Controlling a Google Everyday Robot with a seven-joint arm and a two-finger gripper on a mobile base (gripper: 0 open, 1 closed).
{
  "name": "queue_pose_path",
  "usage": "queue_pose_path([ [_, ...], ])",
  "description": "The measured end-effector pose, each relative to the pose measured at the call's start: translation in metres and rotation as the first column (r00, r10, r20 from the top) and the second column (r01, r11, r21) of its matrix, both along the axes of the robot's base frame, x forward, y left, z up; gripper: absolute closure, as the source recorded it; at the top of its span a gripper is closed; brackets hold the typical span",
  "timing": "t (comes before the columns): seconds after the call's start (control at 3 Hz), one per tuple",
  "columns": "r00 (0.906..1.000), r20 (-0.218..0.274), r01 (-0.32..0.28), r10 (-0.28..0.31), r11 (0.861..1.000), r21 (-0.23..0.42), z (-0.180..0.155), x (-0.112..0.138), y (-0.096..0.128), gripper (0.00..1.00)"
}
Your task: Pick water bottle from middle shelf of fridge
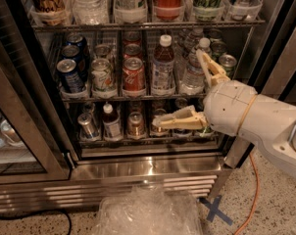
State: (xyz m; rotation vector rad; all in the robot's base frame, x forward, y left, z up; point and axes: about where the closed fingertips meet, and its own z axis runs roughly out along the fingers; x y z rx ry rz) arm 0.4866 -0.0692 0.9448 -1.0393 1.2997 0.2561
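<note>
The fridge (148,169) stands open in the camera view. Its middle shelf (109,99) holds lanes of blue, white and red cans, and a white-capped bottle of dark liquid (162,65). The water bottle (191,76), clear with a white cap, stands upright in the lane to the right of it. My gripper (178,88) is open wide in front of the shelf. One cream finger (210,66) points up beside the water bottle's right side. The other finger (180,120) points left below the shelf, in front of the lower cans. It holds nothing.
The upper rack (148,24) carries mostly drink cans. The lower rack (123,137) holds short cans and a small bottle. The glass door (20,111) at left is closed. Crumpled clear plastic (148,212), a blue tape cross (216,210) and an orange cable (252,195) lie on the floor.
</note>
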Motion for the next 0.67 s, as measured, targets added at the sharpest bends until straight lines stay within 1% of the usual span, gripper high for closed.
queue_pose_path([
  [0.33, 0.9977, 0.04, 0.051, -0.054, 0.995, 0.086, -0.018, 0.016, -0.012, 0.0],
  [0.67, 0.9973, -0.005, 0.072, -0.073, 0.966, 0.248, -0.029, 0.027, -0.015, 0.0],
])
